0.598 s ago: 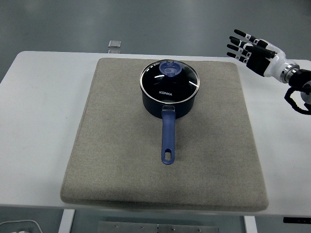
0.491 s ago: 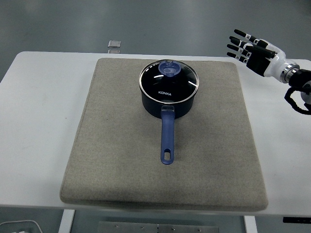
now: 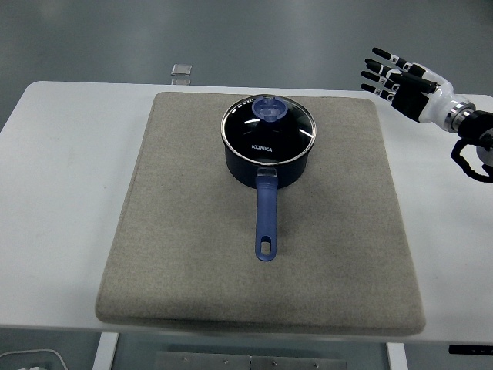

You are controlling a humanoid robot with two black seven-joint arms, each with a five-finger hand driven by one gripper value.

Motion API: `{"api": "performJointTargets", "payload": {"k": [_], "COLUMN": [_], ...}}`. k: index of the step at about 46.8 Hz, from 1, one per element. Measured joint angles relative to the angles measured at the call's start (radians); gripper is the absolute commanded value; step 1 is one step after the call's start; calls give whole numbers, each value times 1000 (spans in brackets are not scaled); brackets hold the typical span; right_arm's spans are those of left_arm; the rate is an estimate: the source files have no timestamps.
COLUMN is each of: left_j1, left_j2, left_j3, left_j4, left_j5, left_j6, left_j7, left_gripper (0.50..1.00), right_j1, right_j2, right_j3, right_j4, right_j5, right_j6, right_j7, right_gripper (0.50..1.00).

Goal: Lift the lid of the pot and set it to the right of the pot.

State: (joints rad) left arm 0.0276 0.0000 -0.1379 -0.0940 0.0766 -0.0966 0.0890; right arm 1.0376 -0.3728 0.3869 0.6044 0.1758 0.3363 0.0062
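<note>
Head view: nothing of the task is done yet, as far as can be judged. The lid (image 3: 269,125) sits seated on the pot (image 3: 268,154), its rim flush all round and its blue knob (image 3: 269,109) upright at the far side of the glass. The pot stands on the grey mat (image 3: 177,254), toward the mat's far edge and about midway between its left and right edges, with the blue handle (image 3: 266,220) pointing at the mat's near edge. The mat itself lies on the white table (image 3: 62,193).

Everything is left to do: reach in, take the knob, lift the lid clear, and set it down on the bare mat to the right of the pot. That stretch of mat, between the pot and the mat's right edge, looks free to receive it.

The right hand (image 3: 404,85) hangs above the table's far right corner, beyond the mat's right edge. Its fingers (image 3: 383,65) are spread and straight, pointing left, and they hold nothing. The lid lies well apart from them, to their left and lower; the knob is the nearest part worth aiming for, but no finger is close to it, let alone touching. The hand would have to travel left across the mat's far right corner and come down before any grasp is possible.

The left arm does not show.
</note>
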Motion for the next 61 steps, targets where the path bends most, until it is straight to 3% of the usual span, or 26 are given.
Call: {"api": "performJointTargets", "payload": {"k": [16,38,53,61], "left_j1": [0,0,0,0], "left_j2": [0,0,0,0], "left_j3": [0,0,0,0], "left_j4": [0,0,0,0], "left_j5": [0,0,0,0], "left_j6": [1,0,0,0], "left_j7": [0,0,0,0], "left_gripper": [1000,1000,1000,1000], "right_j1": [5,22,68,82], "right_j2": [-2,-7,-1,0], "right_j3": [-3,-2,-17,-17], "right_j4": [0,-2,10,44], "right_j5": [-12,-183,-262,-418], "right_j6": [24,27,13,-18], "right_j7": [7,14,14,14], "right_gripper": [913,913,913,913]}}
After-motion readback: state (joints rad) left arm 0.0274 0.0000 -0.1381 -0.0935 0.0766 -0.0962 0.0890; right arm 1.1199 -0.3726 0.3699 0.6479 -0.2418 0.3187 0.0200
